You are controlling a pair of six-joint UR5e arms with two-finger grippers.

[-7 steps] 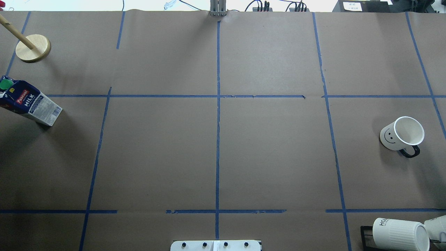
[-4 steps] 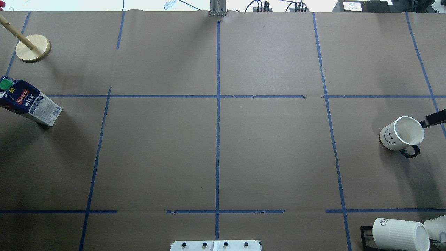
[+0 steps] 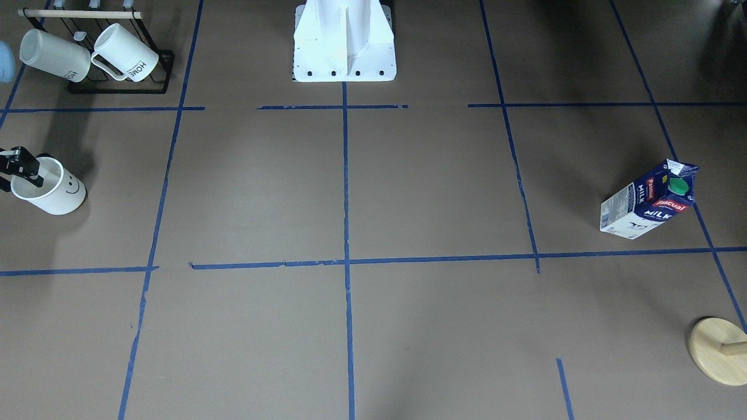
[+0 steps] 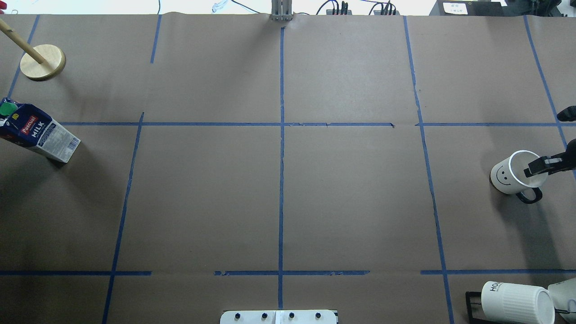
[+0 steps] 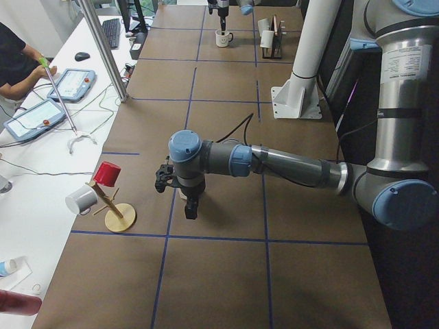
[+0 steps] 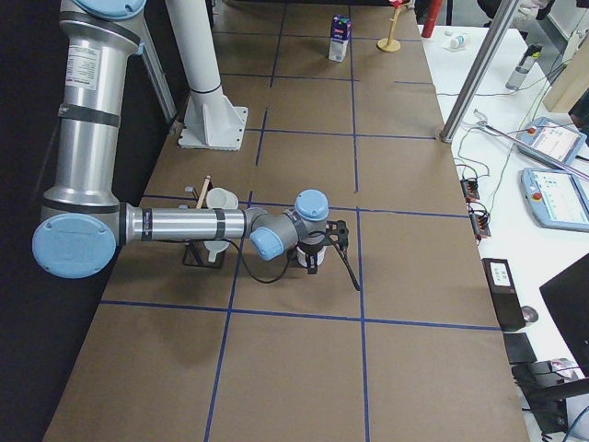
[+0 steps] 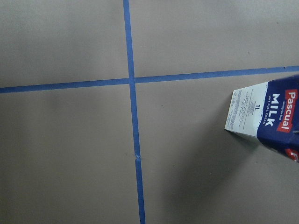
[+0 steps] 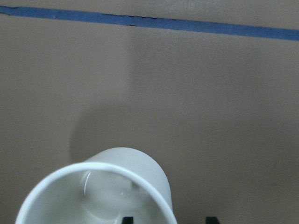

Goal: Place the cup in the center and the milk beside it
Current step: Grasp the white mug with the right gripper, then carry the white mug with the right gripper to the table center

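Note:
The white smiley cup [image 4: 508, 175] stands upright at the table's right side, its dark handle toward the robot; it also shows in the front view [image 3: 55, 195]. My right gripper [image 4: 542, 166] is open at the cup's rim. In the right wrist view, one fingertip [image 8: 127, 219] is inside the cup [image 8: 107, 186] and the other is outside its wall. The milk carton [image 4: 38, 132] stands at the far left, also in the front view [image 3: 650, 201] and the left wrist view [image 7: 268, 112]. My left gripper [image 5: 190, 205] hangs near it; I cannot tell its state. The center crossing [image 4: 282, 124] is bare.
A black rack with ribbed HOME mugs [image 4: 517, 301] stands near the robot's right front corner, close to the cup. A wooden mug stand [image 4: 42, 62] sits at the far left, beyond the milk. The robot's white base [image 3: 344, 41] is at the table's near middle.
My right gripper came in from the right edge and moved over the cup; its finger now sits inside the cup's mouth. The cup and the milk have not moved.

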